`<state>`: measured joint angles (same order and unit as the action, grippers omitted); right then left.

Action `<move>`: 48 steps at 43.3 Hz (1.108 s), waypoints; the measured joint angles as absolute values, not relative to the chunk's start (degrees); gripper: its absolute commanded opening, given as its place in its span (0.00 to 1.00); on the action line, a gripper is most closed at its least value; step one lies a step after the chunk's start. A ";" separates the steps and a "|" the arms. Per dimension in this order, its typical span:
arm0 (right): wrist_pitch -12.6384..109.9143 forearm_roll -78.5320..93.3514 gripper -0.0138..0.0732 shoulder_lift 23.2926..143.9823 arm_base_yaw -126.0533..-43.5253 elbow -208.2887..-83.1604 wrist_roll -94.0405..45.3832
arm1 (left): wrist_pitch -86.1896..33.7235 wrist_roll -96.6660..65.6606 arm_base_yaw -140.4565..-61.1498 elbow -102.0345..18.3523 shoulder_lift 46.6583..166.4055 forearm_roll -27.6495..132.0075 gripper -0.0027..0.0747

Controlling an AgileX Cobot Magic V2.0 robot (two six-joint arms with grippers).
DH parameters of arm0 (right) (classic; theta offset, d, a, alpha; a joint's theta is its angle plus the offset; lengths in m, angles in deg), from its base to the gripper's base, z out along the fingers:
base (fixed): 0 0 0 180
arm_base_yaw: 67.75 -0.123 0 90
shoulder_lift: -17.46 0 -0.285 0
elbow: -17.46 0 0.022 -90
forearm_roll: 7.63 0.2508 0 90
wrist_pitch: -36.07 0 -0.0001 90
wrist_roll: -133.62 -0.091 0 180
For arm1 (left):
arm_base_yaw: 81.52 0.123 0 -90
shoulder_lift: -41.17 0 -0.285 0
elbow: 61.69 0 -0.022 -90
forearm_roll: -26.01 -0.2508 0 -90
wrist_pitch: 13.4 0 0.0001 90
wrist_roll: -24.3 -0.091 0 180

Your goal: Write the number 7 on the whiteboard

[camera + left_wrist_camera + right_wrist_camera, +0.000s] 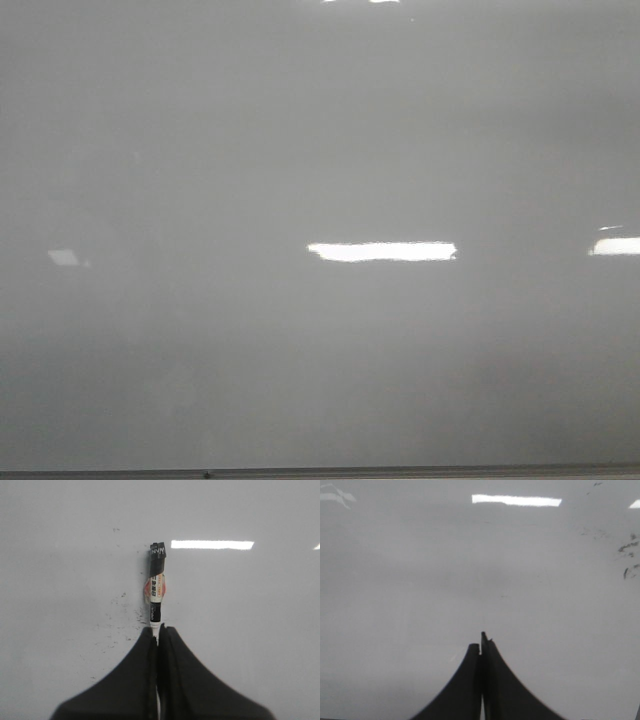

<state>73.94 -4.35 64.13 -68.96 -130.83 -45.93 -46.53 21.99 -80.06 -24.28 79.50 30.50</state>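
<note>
**A:** What is on the left side?

**B:** The left gripper (158, 632) has its dark fingers clenched on a marker (156, 587). They pinch one end of the barrel; the rest sticks out past the fingertips, over the whiteboard (260, 645), ending in a black tip or cap. I cannot tell whether that tip touches the board. Small dark smudges (117, 615) speckle the surface just beside the marker.

**A:** And in the middle?

**B:** The front view shows only glossy grey board with bright reflections (381, 251) and a thin metal edge (400, 471) along the bottom. No number 7 is visible anywhere, so I judge the writing not yet done.

**A:** The right side?

**B:** The right gripper (481, 647) has its fingers pressed together on nothing, above bare board. A few dark flecks (627, 547) lie well apart from it.

**A:** How should the marker handle?

**B:** Probably light and stiff, with a smooth, slippery barrel. Held so far back, the long end could pivot under pressure; a grasp nearer the middle would likely be steadier. The slick board should need only light contact.
</note>
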 measured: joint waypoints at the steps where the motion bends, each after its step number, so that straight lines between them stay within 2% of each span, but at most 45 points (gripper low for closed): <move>1: 73.94 -4.35 0.02 64.66 -69.34 -130.83 -45.93 | -46.53 21.99 -80.06 -24.15 79.70 30.50 0.01; 10: 73.94 -4.35 0.04 68.81 -74.38 -130.83 -44.41 | -46.81 21.99 -80.06 -24.04 82.05 30.50 0.01; 13: 73.94 -4.35 0.10 70.11 -75.57 -130.83 -44.27 | -47.21 21.99 -80.44 -24.04 82.78 30.50 0.01; 16: 73.94 -4.35 0.25 71.53 -75.94 -130.83 -44.15 | -47.79 21.62 -81.16 -24.04 83.86 30.50 0.06; 17: 73.94 -4.35 0.28 71.99 -76.04 -130.83 -44.15 | -47.77 21.44 -81.40 -24.04 84.11 30.50 0.10; 20: 73.94 -4.35 0.49 73.28 -76.04 -130.83 -44.15 | -48.06 20.80 -81.88 -24.04 85.57 30.50 0.23; 23: 73.94 -4.35 0.66 74.58 -76.04 -130.83 -44.15 | -48.61 20.44 -82.12 -24.04 87.19 30.50 0.41; 26: 73.94 -4.35 0.74 75.50 -76.04 -130.83 -44.15 | -49.01 20.45 -82.23 -24.04 88.71 30.50 0.61; 28: 73.94 -4.35 0.76 75.95 -76.04 -130.83 -44.15 | -49.01 20.45 -82.23 -24.04 89.79 30.38 0.71; 31: 73.94 -4.35 0.76 76.32 -76.04 -130.83 -44.15 | -49.14 20.45 -82.23 -24.15 91.88 29.95 0.76; 48: 72.98 -4.35 0.76 76.46 -76.04 -130.83 -44.15 | -47.83 20.45 -82.23 -31.43 110.40 29.05 0.74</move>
